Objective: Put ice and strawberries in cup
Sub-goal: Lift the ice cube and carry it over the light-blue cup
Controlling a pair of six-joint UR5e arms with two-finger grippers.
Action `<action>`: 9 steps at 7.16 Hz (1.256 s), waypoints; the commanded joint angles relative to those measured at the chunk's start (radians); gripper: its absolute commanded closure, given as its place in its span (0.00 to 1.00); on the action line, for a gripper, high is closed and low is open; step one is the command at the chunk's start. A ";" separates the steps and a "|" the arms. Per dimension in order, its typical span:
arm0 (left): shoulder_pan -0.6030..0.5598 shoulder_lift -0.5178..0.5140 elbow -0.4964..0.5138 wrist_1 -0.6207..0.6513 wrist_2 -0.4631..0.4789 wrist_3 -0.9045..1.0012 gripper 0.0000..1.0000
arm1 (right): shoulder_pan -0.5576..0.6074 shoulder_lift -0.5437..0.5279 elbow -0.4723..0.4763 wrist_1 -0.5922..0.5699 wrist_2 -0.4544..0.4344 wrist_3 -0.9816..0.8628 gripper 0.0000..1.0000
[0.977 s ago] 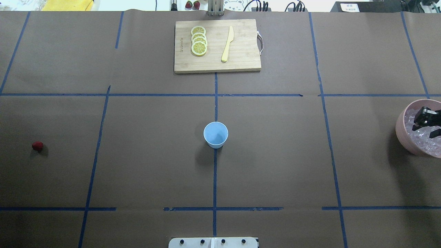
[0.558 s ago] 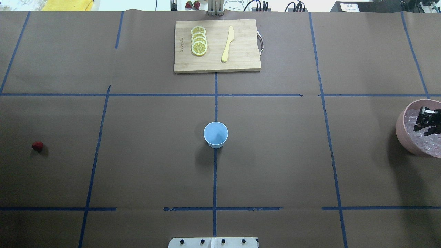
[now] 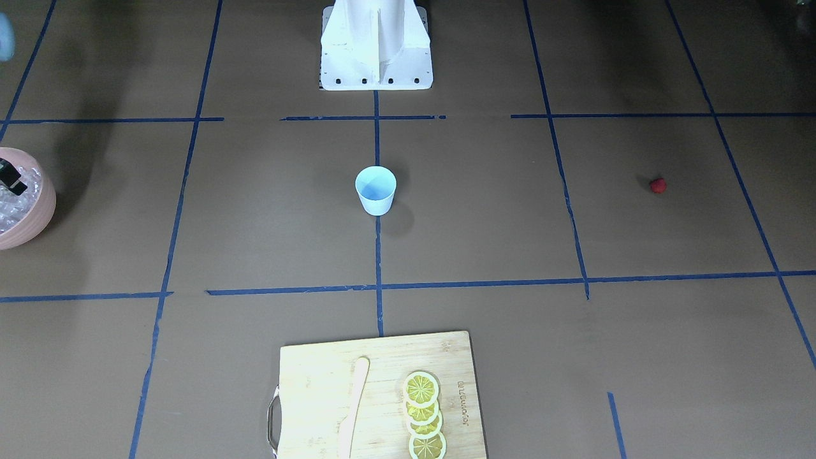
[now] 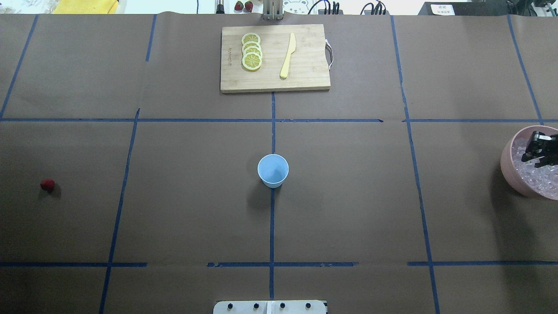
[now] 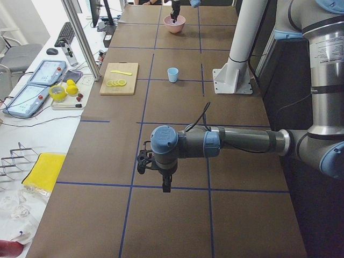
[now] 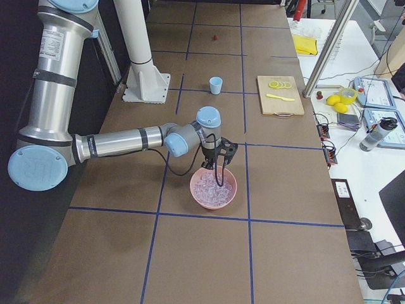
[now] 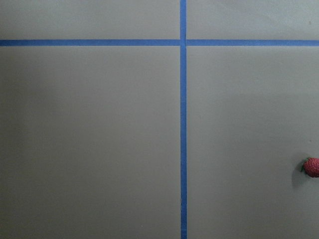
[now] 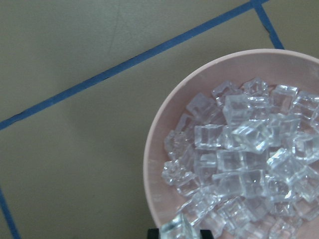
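The pale blue cup [image 4: 273,170] stands upright at the table's middle, apparently empty. The ice [image 4: 540,179] fills the pink bowl [image 4: 508,168] at the right edge. My right gripper [image 4: 532,159] is inside the bowl over the ice. In the right wrist view its fingertips are shut on one ice cube [image 8: 180,229] at the bottom edge. The red strawberry [image 4: 47,185] lies alone at the far left, and also at the right edge of the left wrist view [image 7: 312,167]. My left gripper [image 5: 166,187] shows only in the exterior left view, above the table; I cannot tell whether it is open or shut.
A wooden cutting board [image 4: 305,74] with lemon slices [image 4: 251,51] and a yellow knife [image 4: 287,56] lies at the far middle. The robot's white base [image 3: 376,44] stands at the near edge. Blue tape lines cross the brown table cover.
My right gripper's fingers have drawn together over the ice in the bowl, from wide apart to close. The cup and the strawberry have not moved.
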 commanded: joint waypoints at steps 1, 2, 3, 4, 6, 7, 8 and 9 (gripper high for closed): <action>0.000 0.000 -0.003 0.000 0.000 0.001 0.00 | -0.088 0.008 0.126 -0.003 -0.005 0.165 0.97; 0.000 0.000 -0.003 -0.003 0.000 0.001 0.00 | -0.162 0.079 0.157 -0.003 -0.008 0.304 0.97; 0.000 0.000 -0.003 -0.003 -0.002 0.001 0.00 | -0.237 0.170 0.160 -0.006 -0.014 0.449 0.96; 0.000 0.000 -0.003 -0.003 0.000 0.001 0.00 | -0.334 0.253 0.159 -0.009 -0.057 0.561 0.96; 0.002 0.003 -0.003 -0.003 -0.002 0.003 0.00 | -0.509 0.548 0.131 -0.223 -0.158 0.716 0.96; 0.002 0.003 -0.006 -0.003 -0.002 0.005 0.00 | -0.570 0.739 0.067 -0.400 -0.244 0.743 0.96; 0.002 0.003 -0.011 -0.003 -0.002 0.005 0.00 | -0.613 0.823 -0.002 -0.412 -0.310 0.786 0.96; 0.002 0.003 -0.011 -0.003 -0.002 0.005 0.00 | -0.621 0.895 -0.097 -0.368 -0.320 0.824 0.95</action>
